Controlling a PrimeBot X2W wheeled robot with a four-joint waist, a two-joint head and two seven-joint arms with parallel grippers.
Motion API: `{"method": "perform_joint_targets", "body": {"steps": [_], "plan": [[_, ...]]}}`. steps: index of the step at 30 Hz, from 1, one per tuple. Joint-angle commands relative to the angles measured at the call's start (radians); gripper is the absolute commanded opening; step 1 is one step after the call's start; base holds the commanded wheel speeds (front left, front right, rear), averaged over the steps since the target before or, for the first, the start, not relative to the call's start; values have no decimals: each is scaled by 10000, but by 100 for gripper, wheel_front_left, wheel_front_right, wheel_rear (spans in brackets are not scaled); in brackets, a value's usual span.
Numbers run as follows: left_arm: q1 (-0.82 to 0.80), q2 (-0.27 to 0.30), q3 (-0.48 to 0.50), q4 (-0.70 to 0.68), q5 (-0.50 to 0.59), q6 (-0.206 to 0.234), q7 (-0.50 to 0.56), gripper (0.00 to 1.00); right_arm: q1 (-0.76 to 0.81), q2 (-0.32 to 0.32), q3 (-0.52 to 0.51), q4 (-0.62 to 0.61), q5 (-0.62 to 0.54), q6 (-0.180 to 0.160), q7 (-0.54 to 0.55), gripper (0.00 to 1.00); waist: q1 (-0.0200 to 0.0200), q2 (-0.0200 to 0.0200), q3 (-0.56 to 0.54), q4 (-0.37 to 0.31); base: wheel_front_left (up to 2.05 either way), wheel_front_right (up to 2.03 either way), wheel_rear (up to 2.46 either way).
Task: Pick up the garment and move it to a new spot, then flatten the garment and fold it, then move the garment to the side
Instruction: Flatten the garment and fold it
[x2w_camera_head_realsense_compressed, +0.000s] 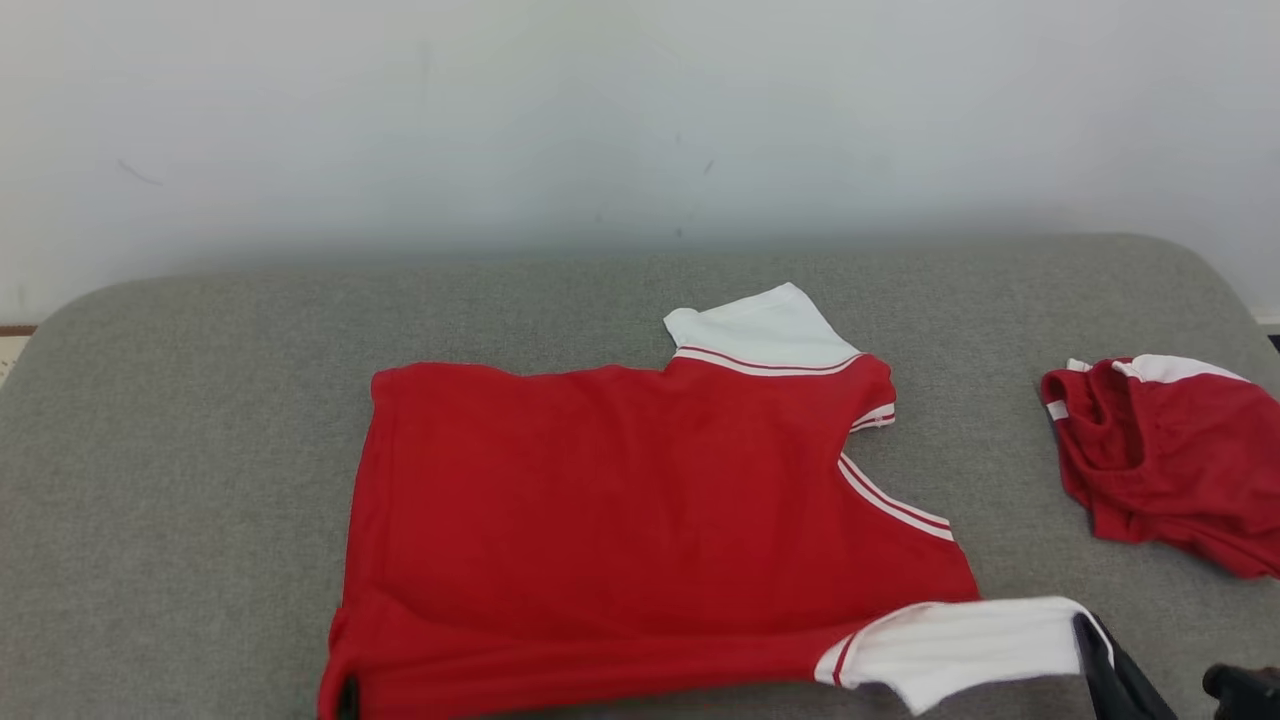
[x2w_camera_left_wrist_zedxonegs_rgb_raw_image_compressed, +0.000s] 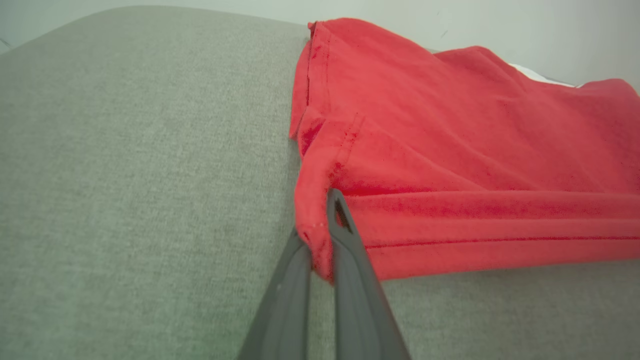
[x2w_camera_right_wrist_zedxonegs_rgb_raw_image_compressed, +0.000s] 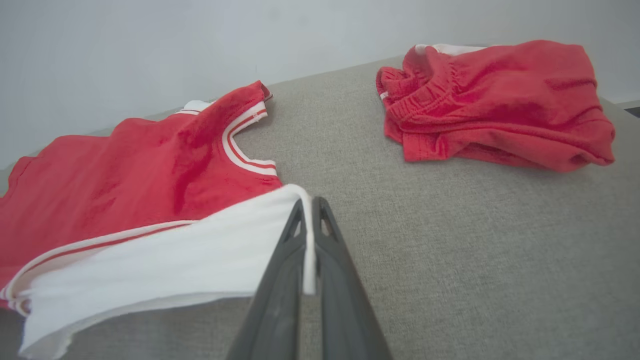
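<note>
Our left gripper (x2w_camera_left_wrist_zedxonegs_rgb_raw_image_compressed: 320, 225) pinches a hem corner (x2w_camera_left_wrist_zedxonegs_rgb_raw_image_compressed: 307, 210) of the red fabric shirt (x2w_camera_head_realsense_compressed: 620, 490); our right gripper (x2w_camera_right_wrist_zedxonegs_rgb_raw_image_compressed: 310, 205) pinches its white sleeve (x2w_camera_right_wrist_zedxonegs_rgb_raw_image_compressed: 165, 255); uneven pulling could slip either thin hold.

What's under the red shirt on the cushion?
The grey cushion shows around the red shirt, so it lies on that. Anything else beneath its flat body is covered.

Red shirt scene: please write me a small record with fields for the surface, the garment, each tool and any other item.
surface: grey padded surface
garment: red shirt, spread mostly flat
left tool: shut on the shirt's red hem corner
right tool: shut on the edge of the near white sleeve
other item: crumpled red shorts, apart from the shirt, on the robot's right
</note>
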Motion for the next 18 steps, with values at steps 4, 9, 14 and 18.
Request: {"method": "perform_joint_targets", "body": {"steps": [4, 9, 14, 18], "plan": [[-508, 107, -129, -477, -99, -115, -9, 0, -752, 22, 18, 134, -185, -31, -14, 0, 0, 1, 262, 181, 0, 0, 0], [-1244, 94, -385, -312, 60, -131, -11, 0, -1899, 134, 357, 612, -386, -29, -14, 0, 0, 1, 711, 304, 0, 0, 0], [-1977, 83, -487, -128, 83, -80, -11, 0, -2893, 234, 508, 1069, -503, -29, -12, 0, 0, 1, 1214, 386, 0, 0, 0], [-2759, 78, -634, -5, 118, 3, -9, 0, -3896, 213, 632, 1505, -700, -29, -12, 0, 0, 1, 1808, 446, 0, 0, 0]]}}
